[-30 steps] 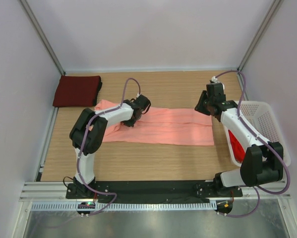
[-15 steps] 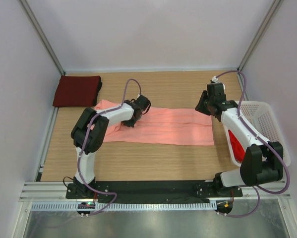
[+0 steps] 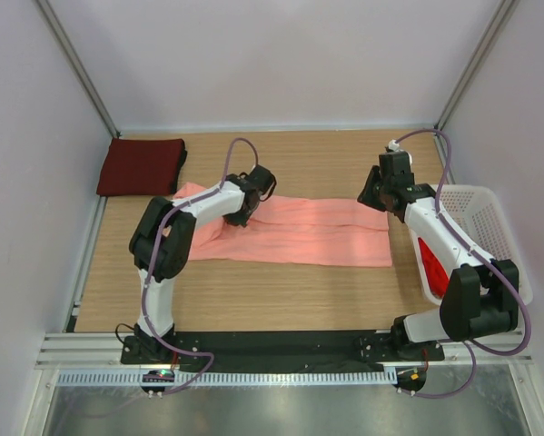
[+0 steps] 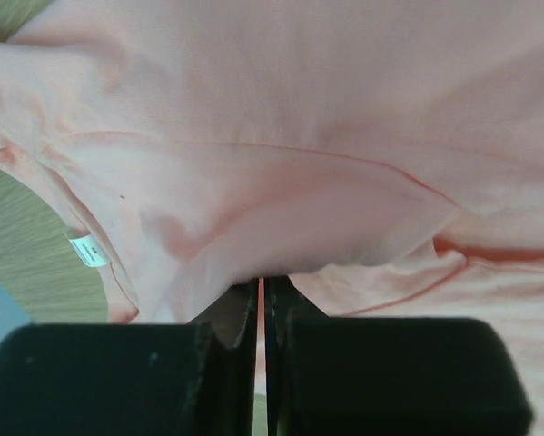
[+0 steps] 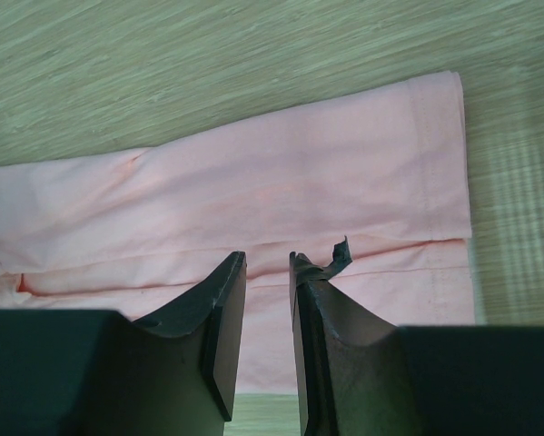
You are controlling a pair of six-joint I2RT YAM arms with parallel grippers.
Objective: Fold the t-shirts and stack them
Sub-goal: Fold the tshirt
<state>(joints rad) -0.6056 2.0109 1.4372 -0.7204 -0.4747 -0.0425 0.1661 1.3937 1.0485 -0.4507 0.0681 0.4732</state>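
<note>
The salmon-pink t-shirt (image 3: 308,232) lies as a long strip across the middle of the table. My left gripper (image 3: 242,214) sits on its left part, shut on a raised fold of the salmon-pink t-shirt (image 4: 281,209), and a thin line of pink cloth shows between the jaws. My right gripper (image 3: 369,200) hovers over the strip's right end (image 5: 344,173), open with a narrow gap and nothing in it. The dark maroon t-shirt (image 3: 143,166) lies folded at the back left. The bright red t-shirt (image 3: 432,263) lies in the basket.
The white perforated basket (image 3: 479,222) stands at the right edge, beside the right arm. A white label (image 4: 88,250) shows at the salmon shirt's edge. White walls and metal posts close in the table on three sides.
My left gripper has shut on a fold of the salmon-pink shirt and shifted slightly toward the back, bunching the cloth. The right arm has not moved.
</note>
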